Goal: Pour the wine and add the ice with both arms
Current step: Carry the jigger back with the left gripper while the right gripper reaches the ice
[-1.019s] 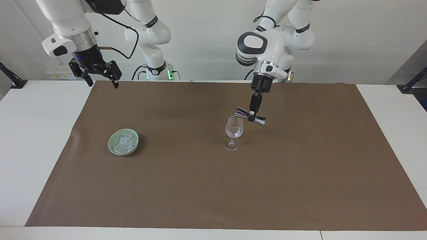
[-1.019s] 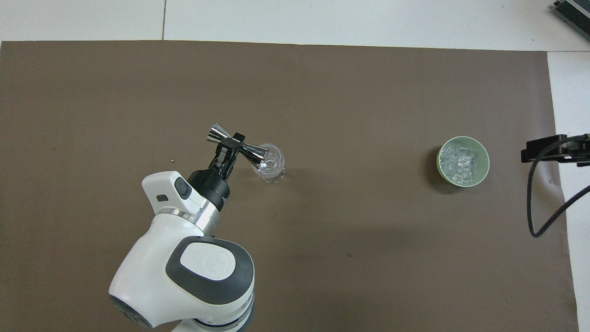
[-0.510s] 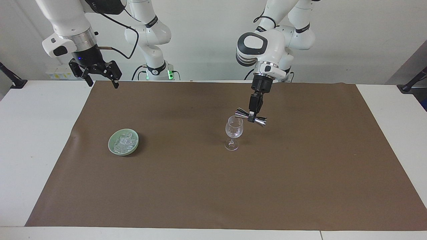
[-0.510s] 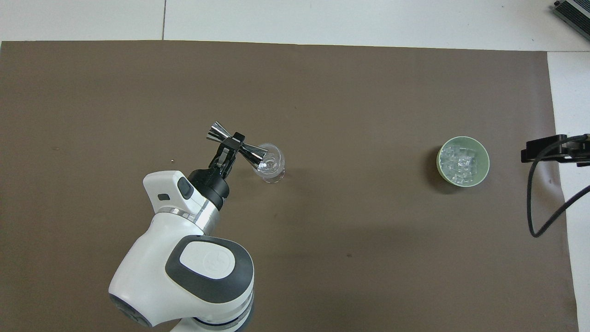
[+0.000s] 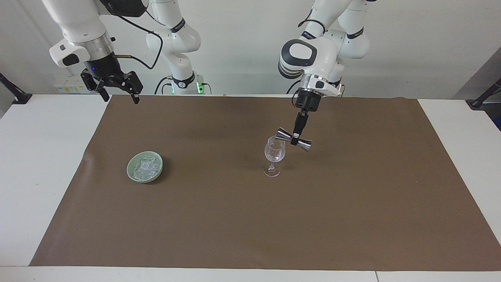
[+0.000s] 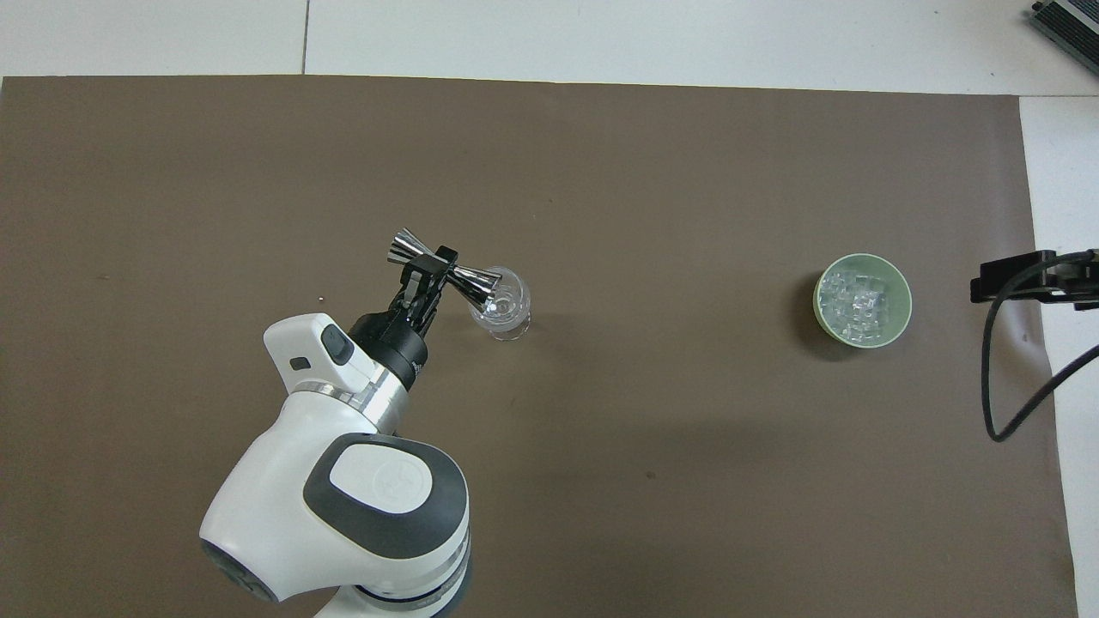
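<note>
A clear wine glass stands upright near the middle of the brown mat. My left gripper is shut on the waist of a steel double-cone jigger, which lies almost level with one cup at the glass's rim. The ice is heaped in a pale green bowl toward the right arm's end. My right gripper hangs open, high over the mat's edge at that end, holding nothing.
The brown mat covers most of the white table. A black cable trails from the right arm. Black clamps sit at the table's corners nearest the robots.
The left wrist has turned a little, and the jigger's tilt over the glass has shifted slightly. The right arm has stayed still.
</note>
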